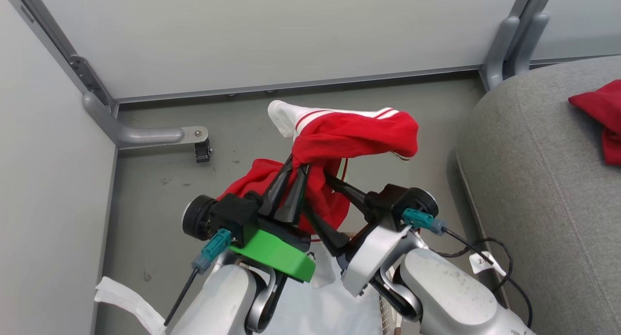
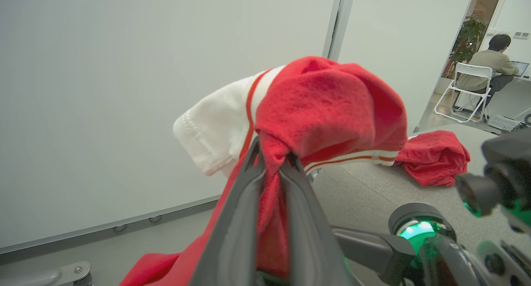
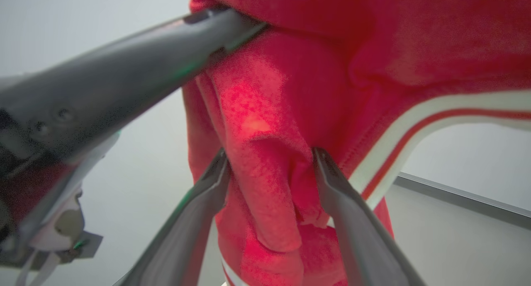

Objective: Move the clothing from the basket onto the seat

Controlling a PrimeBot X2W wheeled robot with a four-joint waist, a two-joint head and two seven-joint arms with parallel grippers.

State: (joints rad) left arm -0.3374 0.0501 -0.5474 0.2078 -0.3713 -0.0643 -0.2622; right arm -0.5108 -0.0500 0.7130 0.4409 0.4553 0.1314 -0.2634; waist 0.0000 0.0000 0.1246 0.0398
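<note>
Above the floor [image 1: 160, 179], left gripper [image 1: 296, 172] pinches the clothing [image 1: 359, 131]; right gripper [image 3: 269, 153] gapes around it, cable tag [image 1: 482, 263] illegible.

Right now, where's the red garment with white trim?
Centre of the head view: the clothing hangs pinched in the shut left gripper above the floor, left of the grey seat.

The clothing [image 1: 356, 136] is coloured bright red, with a white panel and thin red-and-white striped trim. The seat [image 1: 529, 189] is upholstered in plain grey, and a second garment [image 1: 601, 116] is shown in red with a little white. A bright green bracket [image 1: 274, 255] and teal connectors [image 1: 216, 245] are set against pale silver arms [image 1: 228, 296]. The floor [image 1: 160, 179] is dull grey.
</note>
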